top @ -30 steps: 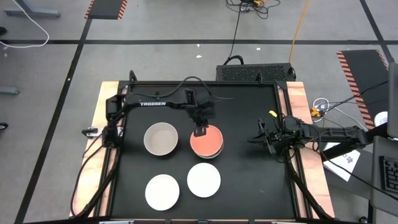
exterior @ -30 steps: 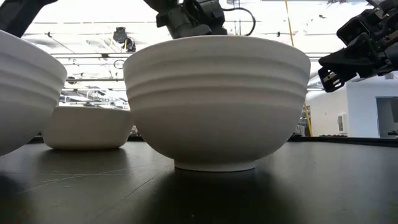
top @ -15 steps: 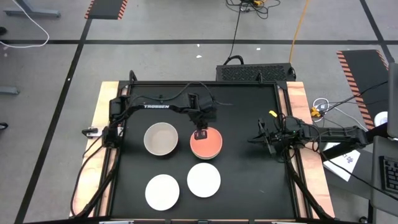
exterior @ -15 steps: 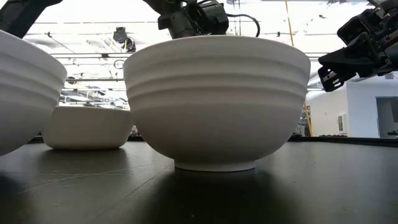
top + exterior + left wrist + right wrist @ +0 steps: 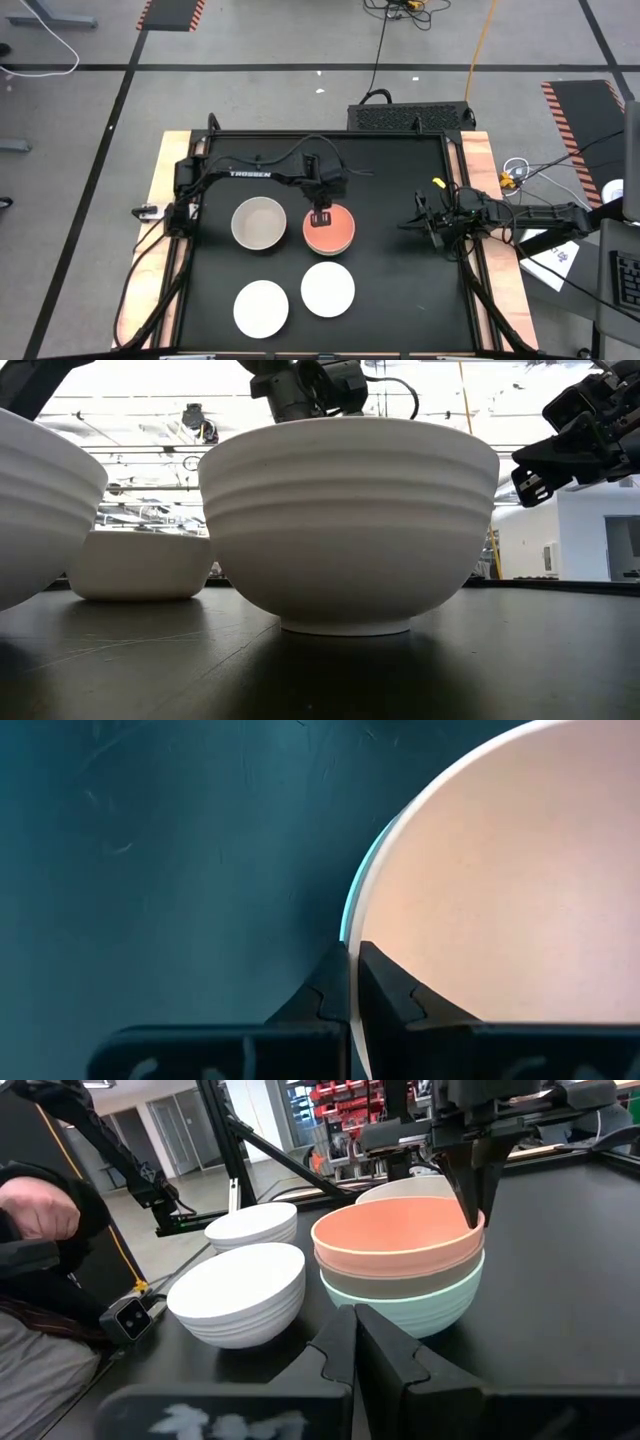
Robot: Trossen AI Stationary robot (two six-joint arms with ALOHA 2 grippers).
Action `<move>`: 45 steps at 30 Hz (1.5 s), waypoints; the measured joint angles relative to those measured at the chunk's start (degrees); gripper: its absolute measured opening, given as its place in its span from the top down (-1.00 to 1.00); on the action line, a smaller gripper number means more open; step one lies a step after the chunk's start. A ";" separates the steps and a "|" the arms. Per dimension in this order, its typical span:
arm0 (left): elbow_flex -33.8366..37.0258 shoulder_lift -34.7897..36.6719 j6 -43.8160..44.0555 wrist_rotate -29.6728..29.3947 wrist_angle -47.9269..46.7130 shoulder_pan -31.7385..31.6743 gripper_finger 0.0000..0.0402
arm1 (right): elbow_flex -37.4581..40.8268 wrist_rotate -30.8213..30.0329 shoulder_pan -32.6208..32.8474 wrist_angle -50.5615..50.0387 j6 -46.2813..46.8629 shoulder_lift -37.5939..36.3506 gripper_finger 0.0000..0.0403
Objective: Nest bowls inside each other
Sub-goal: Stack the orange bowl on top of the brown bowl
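Centrally in the high view, the left gripper [image 5: 322,214] stood directly over the upper rim of the salmon-orange bowl [image 5: 330,231], its fingers pinched on that rim. The left wrist view showed the two dark fingers [image 5: 325,992] closed with the thin wall of the bowl between them, one outside and one inside. From the right wrist view that bowl sat topmost in a stack, with an olive-grey bowl [image 5: 390,1283] under it and a mint green bowl [image 5: 410,1309] lowest.

Just left of the stack lay the beige-grey bowl [image 5: 259,222], mouth up and apart from it. Two white bowls occupied the lower middle of the frame: one [image 5: 261,307] at lower left, the other [image 5: 328,288] directly below the stack. Being round, none had a long axis to align with.

The left arm was plainly the nearer to every bowl. The right gripper [image 5: 432,224] waited at the right edge of the black table [image 5: 400,300], fingers shut on nothing, well apart from the bowls. I judged the stack would next go toward a loose bowl; the white one directly below the stack was nearest, with nothing between them. A person's hand [image 5: 38,1202] showed at the left of the right wrist view, beyond the table.
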State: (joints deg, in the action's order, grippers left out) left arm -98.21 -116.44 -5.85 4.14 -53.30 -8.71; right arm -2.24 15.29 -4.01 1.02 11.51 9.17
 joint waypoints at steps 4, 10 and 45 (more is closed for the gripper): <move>0.02 0.00 0.04 -1.08 -1.07 0.29 0.98 | 0.00 0.00 0.00 0.01 0.00 0.00 1.00; 0.07 0.00 0.37 -1.28 -3.74 0.29 0.98 | 0.00 0.00 0.00 0.00 0.00 0.02 1.00; 0.39 -0.25 0.20 -2.20 -5.15 0.26 0.83 | 0.00 0.00 0.00 0.00 -0.20 0.00 1.00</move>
State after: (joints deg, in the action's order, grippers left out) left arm -97.82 -116.70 -5.65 1.94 -58.45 -8.46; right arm -2.24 15.29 -4.01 1.02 11.31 9.17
